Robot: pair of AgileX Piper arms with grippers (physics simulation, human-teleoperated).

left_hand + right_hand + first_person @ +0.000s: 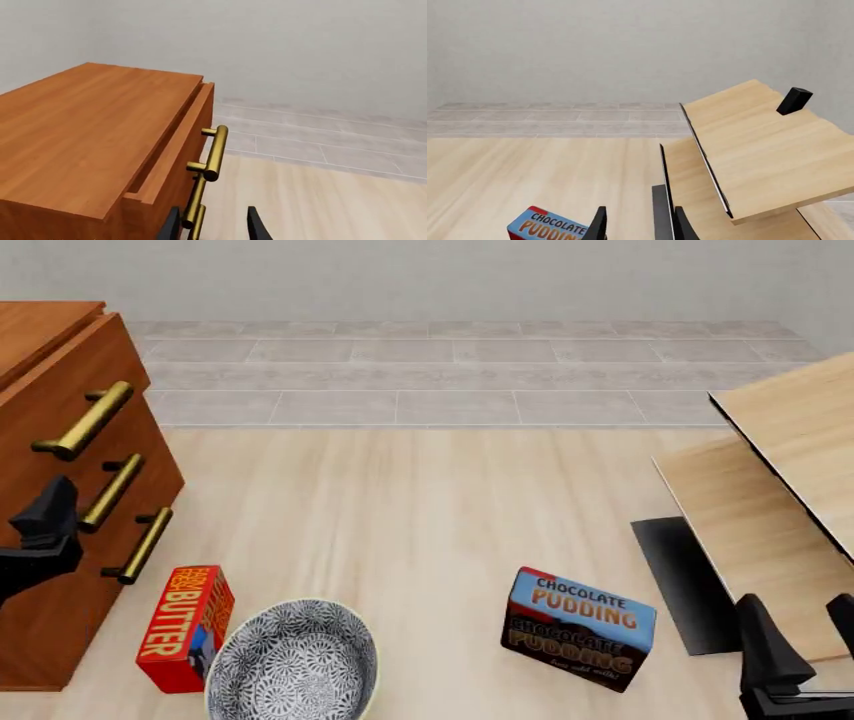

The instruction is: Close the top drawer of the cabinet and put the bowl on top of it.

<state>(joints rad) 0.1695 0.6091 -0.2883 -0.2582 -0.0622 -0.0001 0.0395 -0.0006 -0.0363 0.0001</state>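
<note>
Top drawer was out a bit, bowl on the table; both grippers open, holding nothing

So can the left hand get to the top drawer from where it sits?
Probably yes: the left hand hangs open right beside the cabinet front, just below the top drawer, nothing between.

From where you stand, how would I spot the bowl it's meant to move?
Find the big reddish-brown cabinet at the table's left. At its foot stands a red butter box, and the bowl sits just right of it. It is the only round thing: white with a dense black pattern, among boxes.
</note>
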